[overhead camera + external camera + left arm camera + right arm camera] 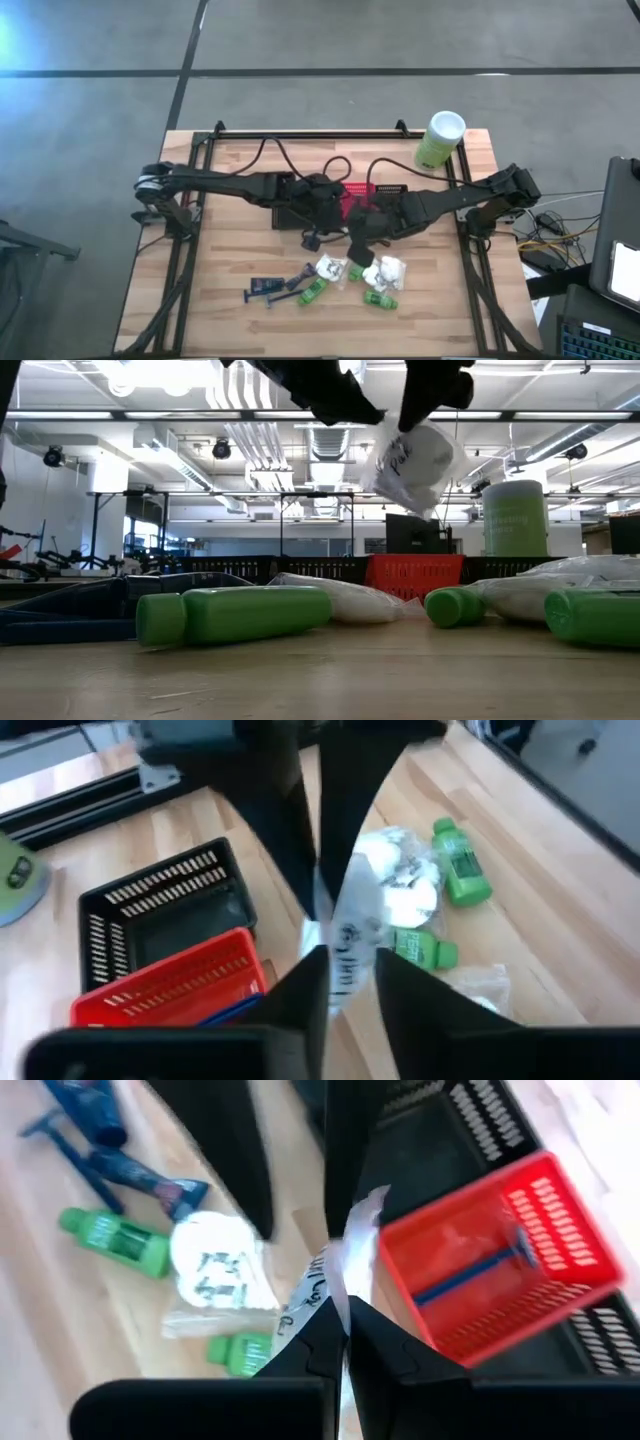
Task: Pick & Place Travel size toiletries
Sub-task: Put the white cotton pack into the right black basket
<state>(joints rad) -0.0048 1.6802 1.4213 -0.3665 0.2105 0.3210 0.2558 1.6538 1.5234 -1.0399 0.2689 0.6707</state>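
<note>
Wooden counter carries razors, green bottles and packets near its front edge. One packet is pinched aloft by both grippers, left and right; one should be released before it is lowered into the red basket.

Three green bottles, four white packets, several baskets, one canister

Two dark, matte-black jointed arms, each trailing thin black cables; left hand and right hand end in flat, tapering black fingers.
</note>
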